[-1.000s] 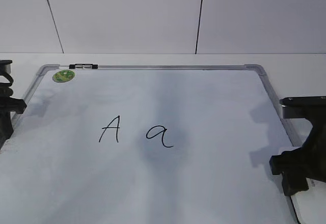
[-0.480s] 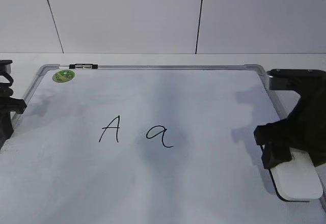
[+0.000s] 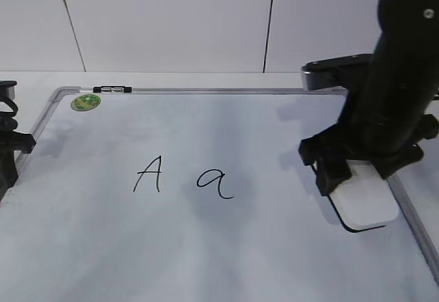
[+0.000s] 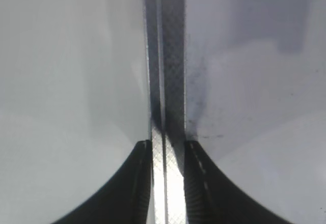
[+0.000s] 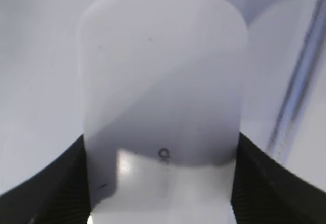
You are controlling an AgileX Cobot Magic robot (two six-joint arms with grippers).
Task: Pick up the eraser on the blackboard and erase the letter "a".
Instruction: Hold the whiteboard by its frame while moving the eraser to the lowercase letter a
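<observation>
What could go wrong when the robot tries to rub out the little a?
1. The capital A sits close beside the letter "a", so a wide swipe of the eraser might smudge it too.
2. The right gripper holds the eraser only at one end, so it might tilt or slip when pressed on the blackboard.

Inspector A: Items recorded?

Inspector B: One grey-framed white dry-erase board [image 3: 206, 261], one white rounded plastic eraser [image 3: 367, 206], one black-and-silver marker [image 3: 112, 89], one round green sticker [image 3: 86, 101].

Inspector A: Letters?

Inspector B: Two: one capital "A" [image 3: 148, 173], one lowercase "a" [image 3: 215, 182].

Inspector A: Grippers?

Inspector B: Two black ones [image 3: 363, 168] [image 3: 8, 152].
</observation>
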